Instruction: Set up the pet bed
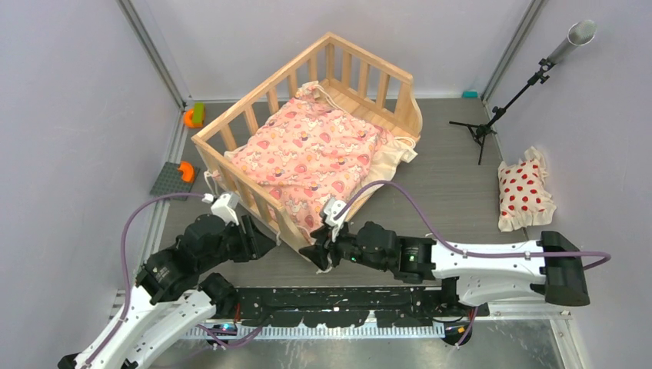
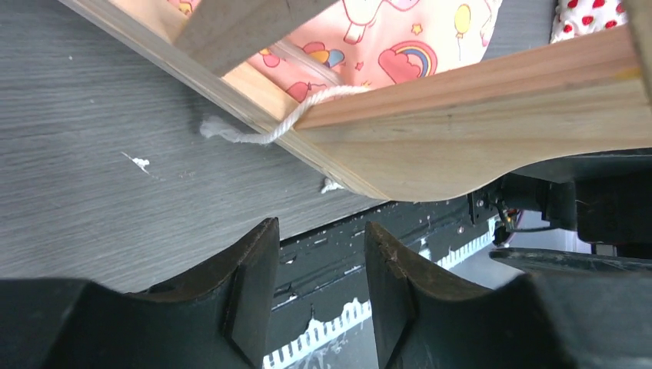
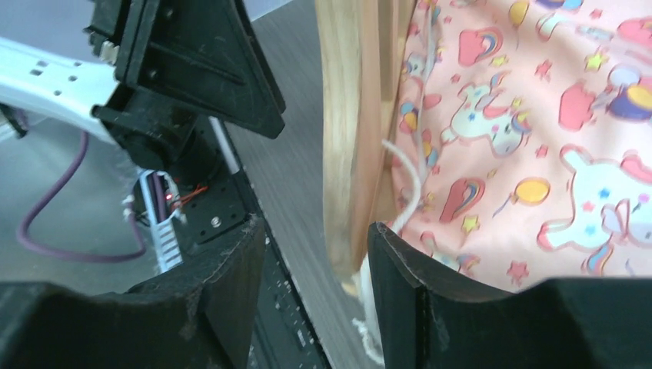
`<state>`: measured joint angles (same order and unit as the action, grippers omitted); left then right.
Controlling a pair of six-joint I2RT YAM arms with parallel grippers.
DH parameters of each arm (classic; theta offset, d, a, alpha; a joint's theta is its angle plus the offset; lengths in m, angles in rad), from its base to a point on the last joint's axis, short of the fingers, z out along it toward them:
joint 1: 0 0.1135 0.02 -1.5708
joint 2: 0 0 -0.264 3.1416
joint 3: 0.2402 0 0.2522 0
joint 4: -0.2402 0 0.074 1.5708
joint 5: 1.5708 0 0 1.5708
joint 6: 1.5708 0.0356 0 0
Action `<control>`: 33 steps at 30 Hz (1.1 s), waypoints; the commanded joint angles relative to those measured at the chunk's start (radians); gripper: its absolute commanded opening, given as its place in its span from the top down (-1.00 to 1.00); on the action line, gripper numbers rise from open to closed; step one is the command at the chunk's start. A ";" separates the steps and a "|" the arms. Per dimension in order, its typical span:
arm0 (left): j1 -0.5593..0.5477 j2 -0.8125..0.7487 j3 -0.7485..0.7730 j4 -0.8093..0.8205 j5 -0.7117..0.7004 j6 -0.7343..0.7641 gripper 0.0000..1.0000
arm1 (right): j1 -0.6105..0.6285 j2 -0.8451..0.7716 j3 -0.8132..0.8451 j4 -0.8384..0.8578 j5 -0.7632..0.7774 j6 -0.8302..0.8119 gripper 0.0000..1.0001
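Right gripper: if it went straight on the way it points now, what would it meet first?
Probably the pet bed: its wooden corner post stands straight ahead of the right gripper, though depth is hard to judge.

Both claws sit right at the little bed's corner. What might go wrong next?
The loose cream tie dangles by the right gripper and might snag when it moves. The cream sheet hangs over the edge of the pet bed, so a nudge to the frame could slide it out further.

No writing, label, brand or number is legible on anything.
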<state>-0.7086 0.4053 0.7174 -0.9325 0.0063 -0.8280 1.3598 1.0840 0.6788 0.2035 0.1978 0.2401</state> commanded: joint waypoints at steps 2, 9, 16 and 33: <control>-0.002 -0.012 0.056 0.014 -0.072 0.031 0.08 | 0.001 0.126 0.127 0.047 0.068 -0.107 -0.15; -0.002 -0.032 0.040 0.018 -0.087 0.042 0.09 | -0.006 0.247 0.191 0.031 0.164 -0.143 -0.07; -0.002 -0.033 -0.037 0.126 -0.055 0.067 0.09 | -0.173 0.212 0.147 0.052 0.005 -0.178 0.93; -0.002 0.018 -0.233 0.524 -0.025 0.178 -0.24 | -0.473 0.042 0.111 -0.113 -0.278 -0.174 0.22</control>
<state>-0.7086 0.4141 0.5247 -0.5903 -0.0021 -0.7109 0.9726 1.2484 0.8112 0.0593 -0.2146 0.0090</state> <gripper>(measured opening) 0.564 0.343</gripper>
